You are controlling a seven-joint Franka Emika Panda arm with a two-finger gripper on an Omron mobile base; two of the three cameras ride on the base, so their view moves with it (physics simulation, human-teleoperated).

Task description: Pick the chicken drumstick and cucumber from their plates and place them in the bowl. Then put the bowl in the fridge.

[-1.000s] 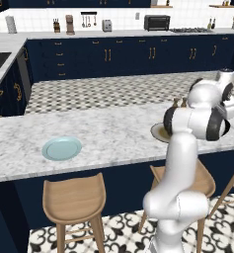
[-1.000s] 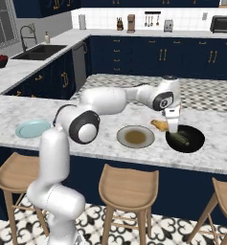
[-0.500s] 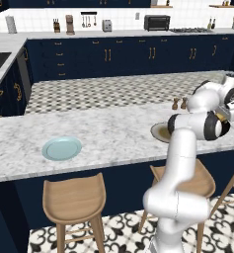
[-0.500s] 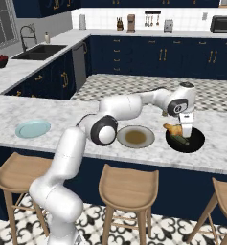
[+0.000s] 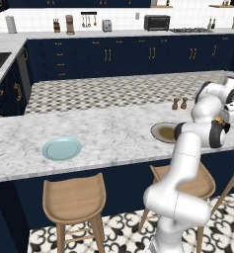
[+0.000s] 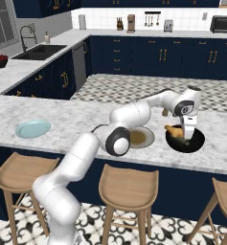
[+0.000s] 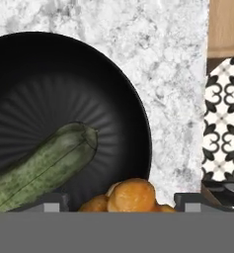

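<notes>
Marble counter (image 6: 86, 122) carries the black bowl (image 6: 185, 142), and the cucumber (image 7: 39, 168) already lies inside that bowl, so that part of the job looks done. Right above the bowl the gripper (image 6: 187, 135) stands with its jaws wide and the chicken drumstick (image 7: 131, 196) between them at the bowl's near rim; I cannot tell whether it is gripped or already let go. Both plates are bare, the grey-beige plate (image 6: 141, 137) just beside the bowl and the blue plate (image 6: 33, 128) well apart from it; carrying the bowl to the fridge remains.
</notes>
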